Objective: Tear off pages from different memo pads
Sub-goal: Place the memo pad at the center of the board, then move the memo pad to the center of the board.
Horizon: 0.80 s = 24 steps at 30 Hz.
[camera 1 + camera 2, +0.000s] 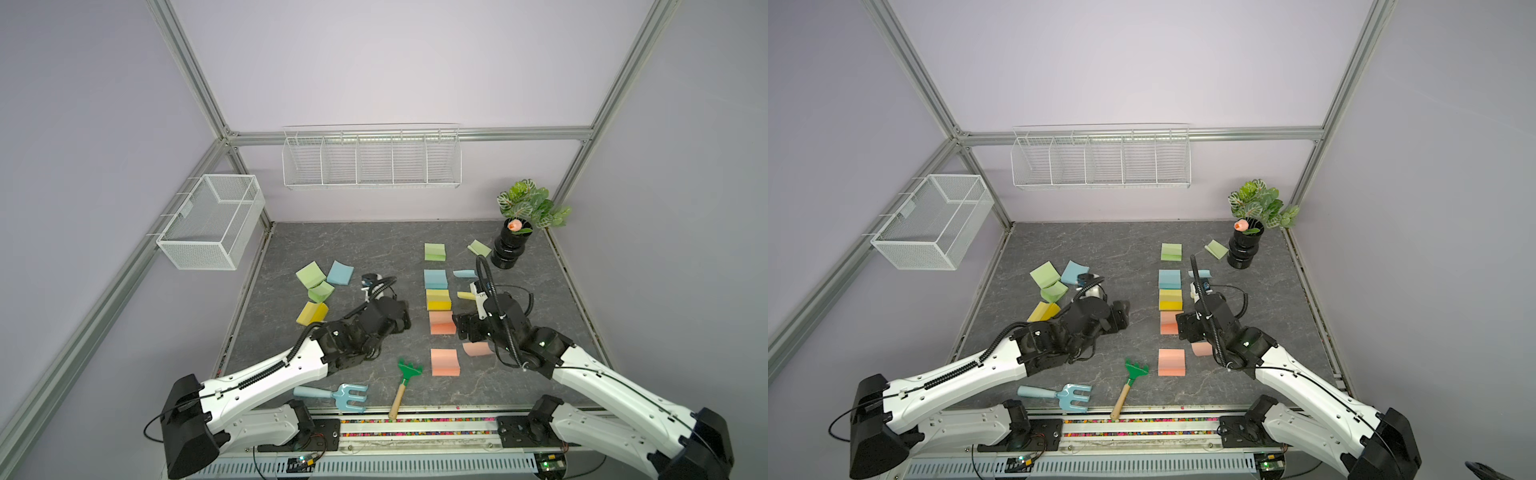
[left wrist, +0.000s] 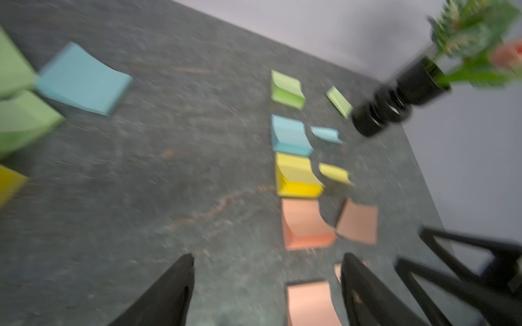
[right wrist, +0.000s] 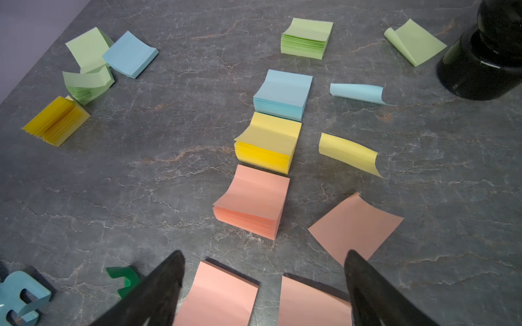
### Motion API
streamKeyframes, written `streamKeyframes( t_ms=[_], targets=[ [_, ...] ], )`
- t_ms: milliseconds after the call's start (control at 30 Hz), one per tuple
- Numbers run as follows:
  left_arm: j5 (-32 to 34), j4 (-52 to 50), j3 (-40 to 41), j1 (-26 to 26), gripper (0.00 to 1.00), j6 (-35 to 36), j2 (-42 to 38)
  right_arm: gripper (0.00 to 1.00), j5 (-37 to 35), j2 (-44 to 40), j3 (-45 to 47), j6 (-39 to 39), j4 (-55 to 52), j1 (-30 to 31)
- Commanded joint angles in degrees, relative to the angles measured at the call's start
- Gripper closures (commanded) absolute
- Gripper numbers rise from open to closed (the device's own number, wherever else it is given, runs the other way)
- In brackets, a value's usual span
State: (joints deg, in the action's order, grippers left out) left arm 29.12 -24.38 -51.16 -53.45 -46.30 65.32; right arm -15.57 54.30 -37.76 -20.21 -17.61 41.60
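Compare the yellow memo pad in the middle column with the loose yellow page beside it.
The yellow memo pad is a thick stack of sheets; the yellow page is one thin sheet. The pad sits fairly flat; the page arches, with one end curled. The pad's side shows deeper yellow; the page is pale throughout. Both are pale yellow on top.

I see the dark marbled table (image 1: 353,245) carrying five memo pads (image 3: 282,93) in a column running away from my right tool (image 3: 265,254). Loose pages (image 3: 347,152) lie beside them. Four more memo pads bunch off to the outer side of my left tool (image 2: 268,256). A black vase (image 1: 509,249) stands beyond the column. A blue fork (image 1: 332,397) and a green rake (image 1: 405,382) lie behind both tools.
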Motion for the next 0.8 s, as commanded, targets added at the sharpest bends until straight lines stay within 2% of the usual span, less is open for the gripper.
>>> streamKeyframes(
  t_ms=[0,100,200,300,367,500,633,767],
  targets=[
    [2.04,0.20,1.91,9.81,0.15,4.38,1.86,0.11,-0.38,0.70,3.24,4.59,9.11,-0.33],
    [0.07,3.06,-0.79,18.04,0.11,7.52,8.19,0.11,-0.10,2.28,4.56,4.57,12.39,-0.30],
    [-7.04,4.33,-5.81,27.12,0.08,9.95,16.96,0.11,1.53,1.92,7.81,4.77,17.06,-0.25],
    [-12.23,1.40,-14.16,34.44,0.01,11.56,27.21,0.11,2.10,1.68,10.01,4.71,19.89,-0.25],
    [-14.78,-2.07,-21.56,37.90,0.01,13.27,33.79,0.11,2.23,2.20,10.70,4.85,20.84,-0.26],
    [-20.53,-4.17,-30.55,42.36,0.07,14.75,45.17,0.11,2.56,4.06,10.46,4.87,20.54,-0.26],
    [-22.07,-8.70,-40.46,42.99,0.14,18.11,55.20,0.11,1.66,4.82,9.73,4.29,19.14,-0.21],
    [-22.11,-9.23,-42.33,42.92,0.19,18.89,58.92,0.11,1.80,5.26,9.46,3.99,18.74,-0.23]
  ],
)
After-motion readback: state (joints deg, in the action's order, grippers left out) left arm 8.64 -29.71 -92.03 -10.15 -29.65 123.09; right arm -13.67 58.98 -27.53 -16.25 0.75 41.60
